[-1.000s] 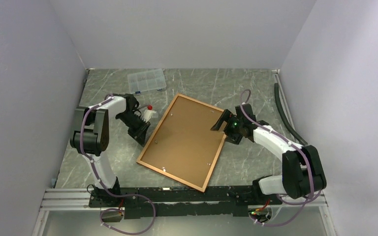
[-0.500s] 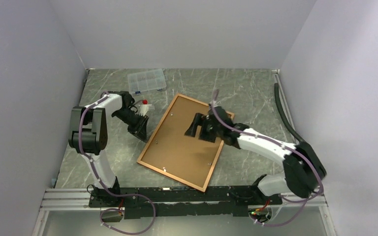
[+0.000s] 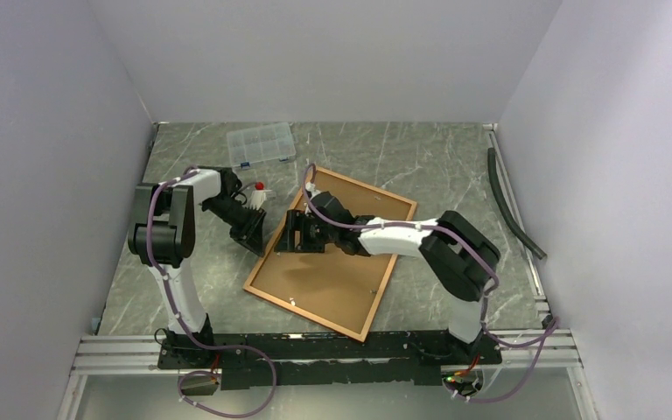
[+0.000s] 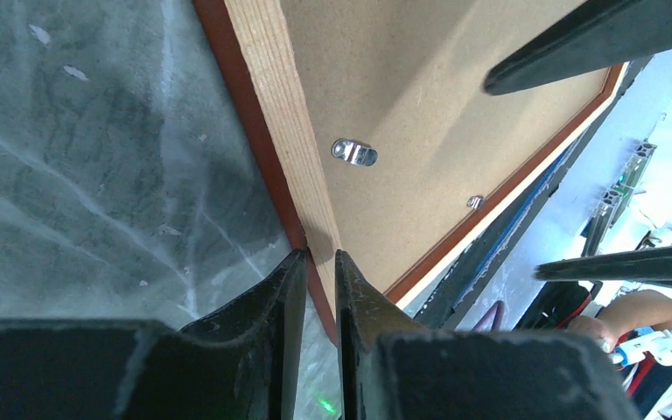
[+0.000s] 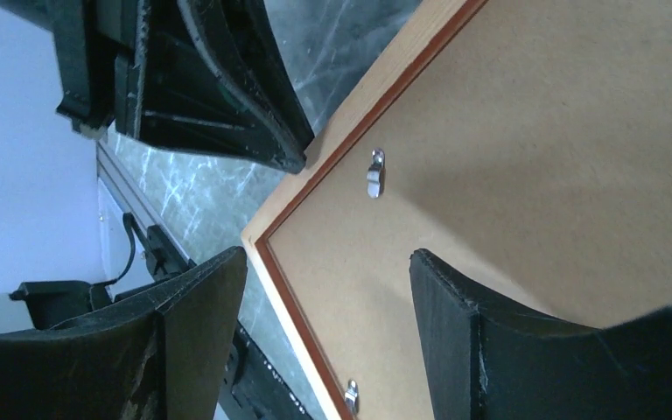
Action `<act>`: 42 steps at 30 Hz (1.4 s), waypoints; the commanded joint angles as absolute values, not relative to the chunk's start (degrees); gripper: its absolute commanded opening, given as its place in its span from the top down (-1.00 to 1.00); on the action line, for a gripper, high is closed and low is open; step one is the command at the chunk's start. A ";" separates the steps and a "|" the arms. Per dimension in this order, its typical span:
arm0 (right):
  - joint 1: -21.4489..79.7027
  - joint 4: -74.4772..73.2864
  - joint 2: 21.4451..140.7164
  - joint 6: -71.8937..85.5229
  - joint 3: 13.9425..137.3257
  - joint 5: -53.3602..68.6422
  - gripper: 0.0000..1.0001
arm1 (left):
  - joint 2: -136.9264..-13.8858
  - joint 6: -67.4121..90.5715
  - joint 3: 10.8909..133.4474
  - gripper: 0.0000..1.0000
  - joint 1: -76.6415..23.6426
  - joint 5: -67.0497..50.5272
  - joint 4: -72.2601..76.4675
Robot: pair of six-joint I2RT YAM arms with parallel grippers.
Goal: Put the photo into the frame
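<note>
I've got the left pincer pinched narrow on the rim of the frame, a tip on each side of its red edge. My right pincer hangs wide open over the brown backing board, with a metal tab just beyond its tips. The frame lies back-up and skewed at mid-desk, and I see a clear compartment box farther back, apart from it.
</note>
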State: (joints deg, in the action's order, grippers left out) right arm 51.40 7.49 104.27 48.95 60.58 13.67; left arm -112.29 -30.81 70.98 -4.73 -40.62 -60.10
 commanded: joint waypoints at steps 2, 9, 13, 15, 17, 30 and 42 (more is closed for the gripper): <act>51.77 13.14 109.53 48.33 65.36 17.47 -0.43 | -112.68 -31.22 69.94 0.54 -4.75 -42.53 -58.50; 51.84 15.60 112.79 49.38 66.04 18.18 -0.43 | -113.38 -31.31 69.90 0.59 -4.75 -42.16 -58.34; 52.30 15.76 113.74 49.89 66.05 17.42 -0.43 | -113.21 -31.11 69.79 0.63 -4.75 -42.66 -58.19; 52.38 16.34 114.15 50.15 66.01 17.45 -0.43 | -113.04 -31.03 69.57 0.64 -4.75 -42.67 -58.12; 52.34 16.71 114.70 50.43 66.32 17.86 -0.43 | -113.03 -30.98 69.53 0.66 -4.75 -42.50 -57.93; 53.37 16.96 116.67 51.11 67.87 19.32 -0.42 | -112.77 -30.67 69.39 0.70 -4.79 -42.24 -57.85; 53.58 17.12 118.46 51.53 68.98 19.59 -0.41 | -112.65 -30.67 69.53 0.70 -4.75 -42.36 -58.02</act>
